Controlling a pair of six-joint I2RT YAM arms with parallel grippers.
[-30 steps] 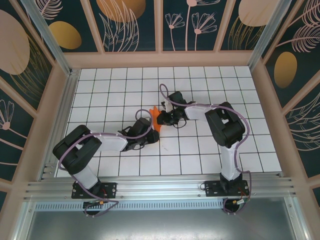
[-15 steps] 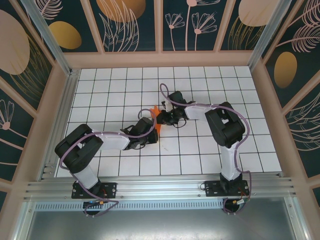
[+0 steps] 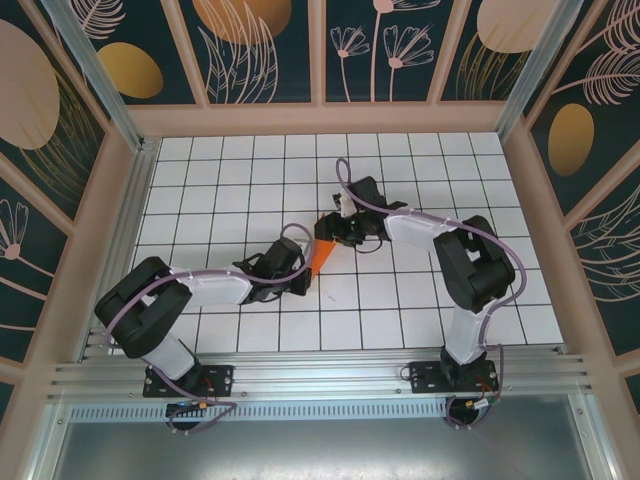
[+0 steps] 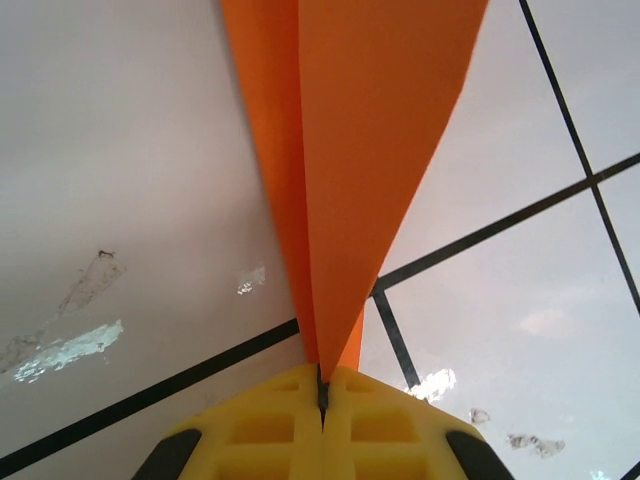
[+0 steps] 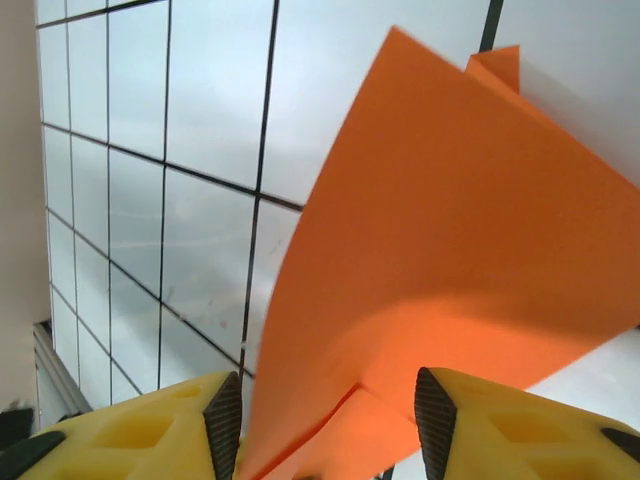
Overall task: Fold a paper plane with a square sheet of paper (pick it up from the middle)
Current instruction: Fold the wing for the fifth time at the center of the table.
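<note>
Now: paper plane (image 4: 370,150) likely light, floppy; best held at the crease. Left gripper (image 4: 322,388) pinches its 7 o'clock tip; right gripper (image 5: 325,425), half open, straddles the 1 o'clock end.

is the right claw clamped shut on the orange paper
No, the right claw has its yellow fingers standing well apart, with the orange paper plane passing between them.

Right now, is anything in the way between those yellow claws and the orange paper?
Nothing visible. The left gripper is shut on the pointed tip of the orange paper, and the right gripper has its jaws open around the wide end.
</note>
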